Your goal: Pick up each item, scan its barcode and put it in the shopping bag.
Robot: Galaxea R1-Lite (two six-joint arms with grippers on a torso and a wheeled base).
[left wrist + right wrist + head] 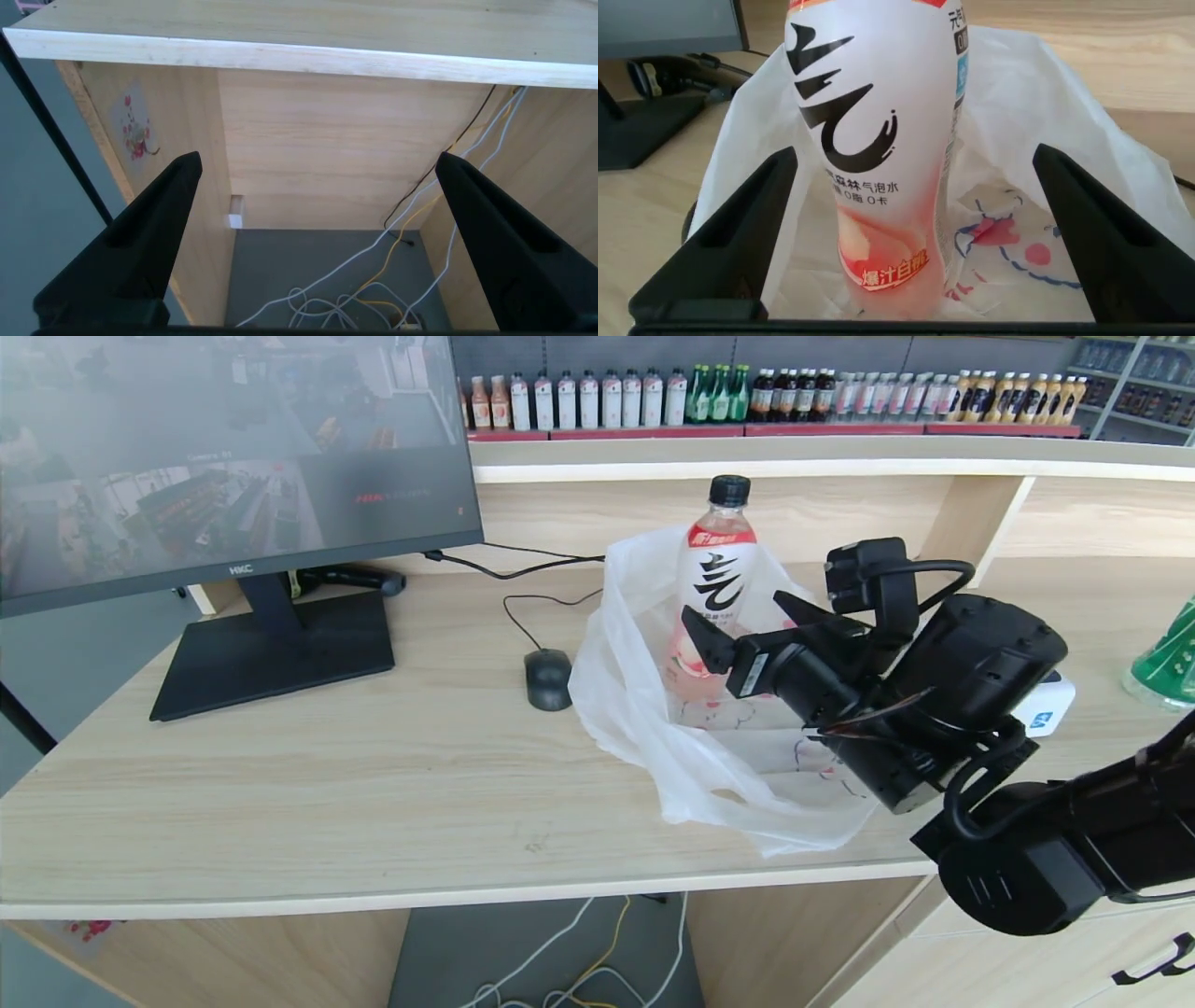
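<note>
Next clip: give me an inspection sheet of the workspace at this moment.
Surface: light wooden counter.
Job's things: bottle stands upright inside the white shopping bag.
Clutter: monitor, mouse, green item at the right edge.
Tools: right tool open astride the bottle, not touching; left tool open, low in front of the counter.
Cables: mouse cable on the counter; loose wires under it.
Surroundings: shelf of bottled drinks behind.
</note>
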